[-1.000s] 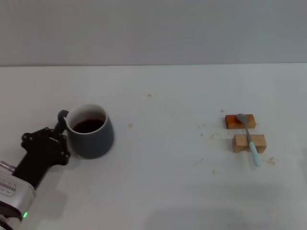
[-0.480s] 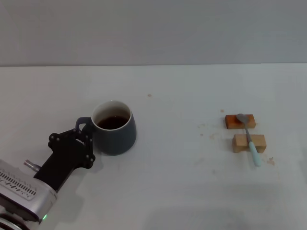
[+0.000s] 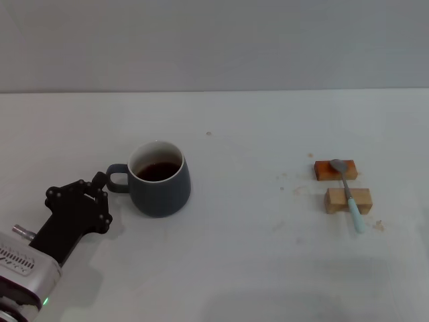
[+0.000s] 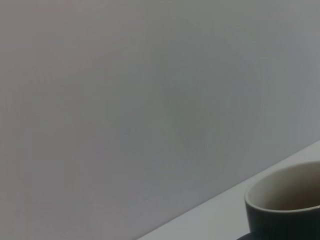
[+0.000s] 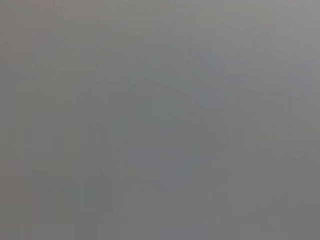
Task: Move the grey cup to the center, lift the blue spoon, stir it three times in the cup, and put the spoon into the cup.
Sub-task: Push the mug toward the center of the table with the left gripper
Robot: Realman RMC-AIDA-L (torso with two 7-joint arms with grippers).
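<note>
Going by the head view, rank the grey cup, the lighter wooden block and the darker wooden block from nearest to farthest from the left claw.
1. the grey cup, just right of the left claw, its handle facing it.
2. the lighter wooden block, far right, under the blue spoon handle.
3. the darker wooden block, far right, just behind it; these two are nearly tied.

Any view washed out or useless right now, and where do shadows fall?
Head view: even light, soft shadows under the grey cup and left gripper. Left wrist view: mostly blank wall, only the cup's rim in a corner. Right wrist view: featureless grey, nothing usable.

head high, wrist low, sharing cup (image 3: 159,188)
</note>
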